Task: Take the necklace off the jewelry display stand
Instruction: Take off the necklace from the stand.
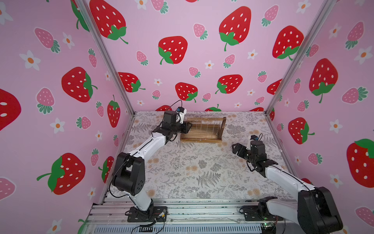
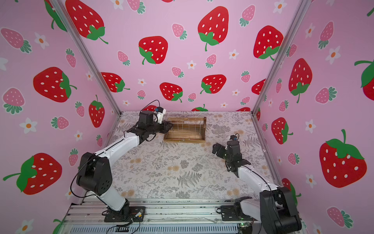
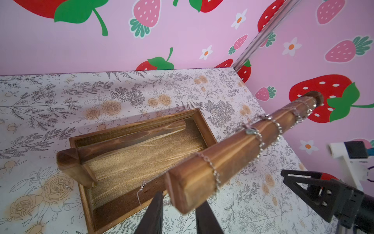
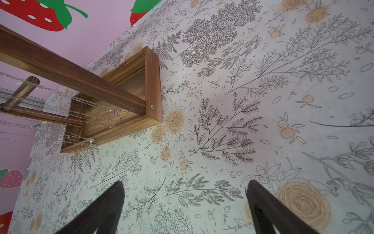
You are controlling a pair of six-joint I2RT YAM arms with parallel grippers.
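Since the chains hang looped over the bars, a necklace can only come away by being drawn along to a bar's end. That, I judge, is why the left gripper [image 1: 188,126] sits at the left end of the jewelry display stand [image 1: 200,139], which stands on the far part of the table [image 1: 192,174], a little left of centre. The right gripper [image 1: 236,149] hangs to the right of the stand and nearer, well apart from it, probably waiting clear of the work. Both top views give this layout, but in them the chains are only faint threads. The left wrist view shows what they hide. The necklace [image 3: 215,176] nearest the end is wrapped over the top bar [image 3: 232,150], and the two fingers [image 3: 155,212] stand to either side of that bar's end with a narrow gap. Whether they pinch chain, wood or nothing cannot be told there. The right wrist view alone shows the right gripper's fingers spread wide with only bare table between them. It also shows small pendants [image 4: 91,140] dangling low over the tray base [image 4: 153,81].
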